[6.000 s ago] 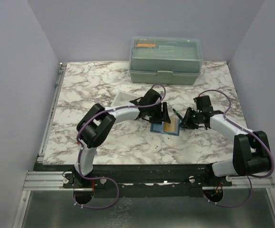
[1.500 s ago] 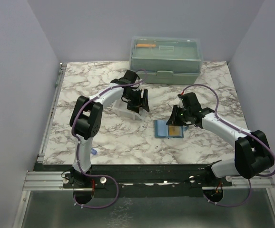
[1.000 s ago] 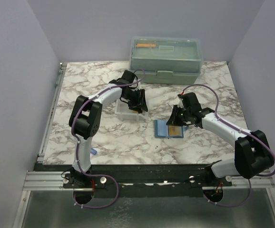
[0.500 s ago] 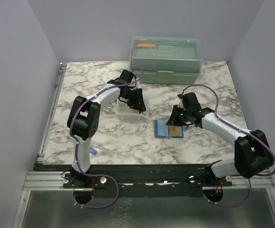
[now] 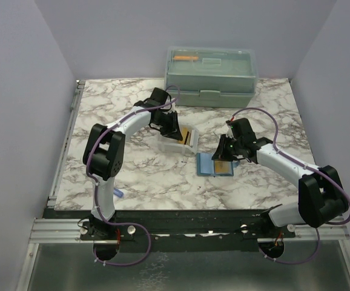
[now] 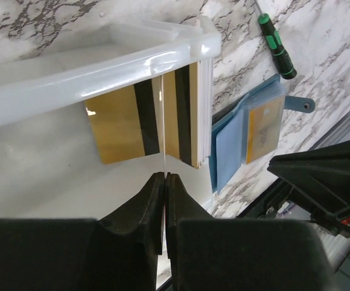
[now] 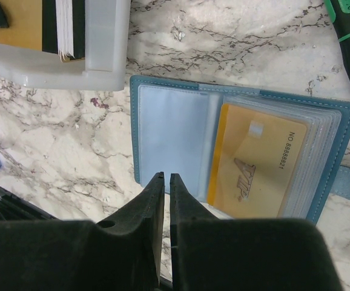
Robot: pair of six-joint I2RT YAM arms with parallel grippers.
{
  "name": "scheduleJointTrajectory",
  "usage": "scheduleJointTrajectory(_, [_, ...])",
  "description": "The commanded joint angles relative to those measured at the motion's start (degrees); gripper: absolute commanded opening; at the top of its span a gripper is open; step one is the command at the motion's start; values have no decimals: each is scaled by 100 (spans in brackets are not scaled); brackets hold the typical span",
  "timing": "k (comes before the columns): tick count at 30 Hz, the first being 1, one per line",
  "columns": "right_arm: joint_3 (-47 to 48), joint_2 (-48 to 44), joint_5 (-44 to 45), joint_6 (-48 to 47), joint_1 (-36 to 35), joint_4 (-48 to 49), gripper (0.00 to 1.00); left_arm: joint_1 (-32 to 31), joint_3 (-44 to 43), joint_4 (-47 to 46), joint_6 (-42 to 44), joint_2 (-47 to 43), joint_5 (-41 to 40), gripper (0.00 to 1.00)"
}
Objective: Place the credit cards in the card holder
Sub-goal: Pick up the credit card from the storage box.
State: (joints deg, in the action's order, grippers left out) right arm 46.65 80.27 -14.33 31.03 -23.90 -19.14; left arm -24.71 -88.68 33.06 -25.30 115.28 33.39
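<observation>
Left wrist view has the left end effector pressed together on what looks like a single credit card, seen edge-on as a thin pale line running from the fingertips up toward the wall of the white tray. The other cards — gold with a dark stripe — stand against the tray's end wall. The right end effector is closed with nothing visible between its fingers. Its tips are over the left clear pocket of the open card holder; whether they press on it I cannot tell. The holder lies flat near the middle of the desk, a little toward the right edge, with the tray just beside it on the left. One gold card already sits in a right-hand pocket. A card like this should be light, stiff and slick, so a pinch at one short edge leaves most of its length free to feed into a sleeve. The sleeves look soft and the holder likely slides on the marble — it probably needs pinning down during insertion.
</observation>
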Motion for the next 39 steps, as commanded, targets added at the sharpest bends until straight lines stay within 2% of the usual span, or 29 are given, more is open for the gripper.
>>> scheduleJointTrajectory(1, [19, 85, -45, -87, -1, -63, 11, 19, -117, 408, 59, -272, -486, 7])
scheduleJointTrajectory(5, [40, 99, -50, -88, 4, -80, 11, 22, -266, 750, 167, -327, -1071, 0])
scheduleJointTrajectory(13, [129, -10, 206, -110, -1, -248, 12, 19, -604, 1066, 334, -1175, -2499, 0])
scheduleJointTrajectory(15, [194, -47, 262, -118, 1, -303, 13, 19, -715, 1035, 346, -1521, -2536, 0])
scheduleJointTrajectory(17, [268, -132, 201, -60, -1, -311, 15, 15, -715, 831, 327, -1851, -2230, 0])
scheduleJointTrajectory(21, [448, -485, -571, 260, -1, 54, 26, 14, -113, -372, -172, -2535, -865, 0])
scheduleJointTrajectory(26, [215, -1423, -1337, 1211, 51, 1617, 50, 19, 1075, -2674, -1611, -3156, 381, 0])
scheduleJointTrajectory(28, [33, -1729, -1639, 1659, 221, 2291, 56, 19, 1669, -3770, -2310, -3307, 711, 0])
scheduleJointTrajectory(32, [-306, -1970, -2372, 2518, 711, 3581, 59, -22, 2332, -5297, -3416, -3478, 992, 0])
scheduleJointTrajectory(39, [-583, -1602, -2857, 3311, 870, 4868, 60, -335, 2875, -6180, -3954, -3512, 926, 0])
